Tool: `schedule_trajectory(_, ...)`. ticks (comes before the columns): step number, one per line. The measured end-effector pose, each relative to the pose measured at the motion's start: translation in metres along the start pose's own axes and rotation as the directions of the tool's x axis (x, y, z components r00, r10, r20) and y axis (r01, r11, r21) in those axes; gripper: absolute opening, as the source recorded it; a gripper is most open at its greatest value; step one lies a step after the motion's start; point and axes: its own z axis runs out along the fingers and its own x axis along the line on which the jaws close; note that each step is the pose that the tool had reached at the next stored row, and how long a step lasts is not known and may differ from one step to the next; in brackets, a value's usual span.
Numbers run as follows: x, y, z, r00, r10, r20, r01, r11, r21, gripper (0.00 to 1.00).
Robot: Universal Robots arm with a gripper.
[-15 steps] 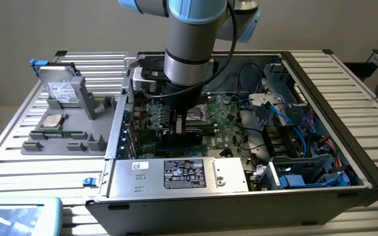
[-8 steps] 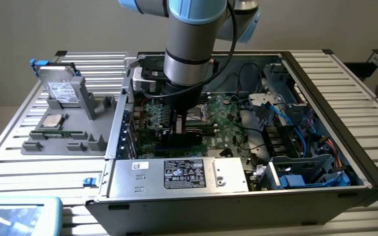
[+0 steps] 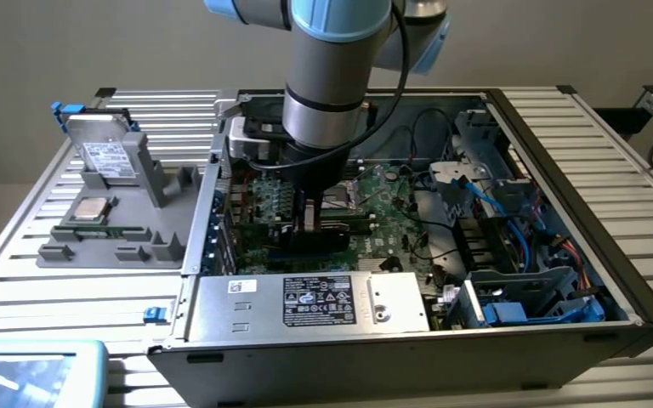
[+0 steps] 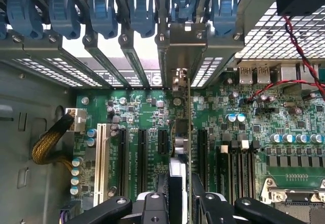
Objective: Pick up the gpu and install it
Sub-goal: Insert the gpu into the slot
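The gpu [image 4: 183,132] stands on edge inside the open computer case [image 3: 576,255], seen edge-on in the wrist view as a thin card running from the jaws toward the rear wall; this upright attitude suits a card that must enter a slot edge-first. Its silver end bracket [image 4: 187,46] lies against the row of rear slot openings, between two blue retention clips [image 4: 104,13], which suggests the card is aligned with one bay. The gripper [image 4: 179,203] is clenched on the gpu, with one finger on each face of the card, so the grip keeps the board vertical. In the exterior view the gripper [image 3: 315,217] reaches down into the case over the green motherboard [image 3: 389,212]. Empty black expansion slots [image 4: 142,153] lie parallel at the card's 9 o'clock side. Whether the card edge is fully seated cannot be told. At 9 o'clock from the case, on the worktop [image 3: 31,272], a grey parts tray [image 3: 133,229] carries a hard drive [image 3: 109,157].
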Motion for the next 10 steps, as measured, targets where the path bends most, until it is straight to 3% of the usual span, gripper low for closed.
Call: schedule_trajectory(10, 0.0000, 0.0006, 0.0012, 1.0000, -0.005, -0.0007, 0.005, 1.0000, 0.0001, 0.29)
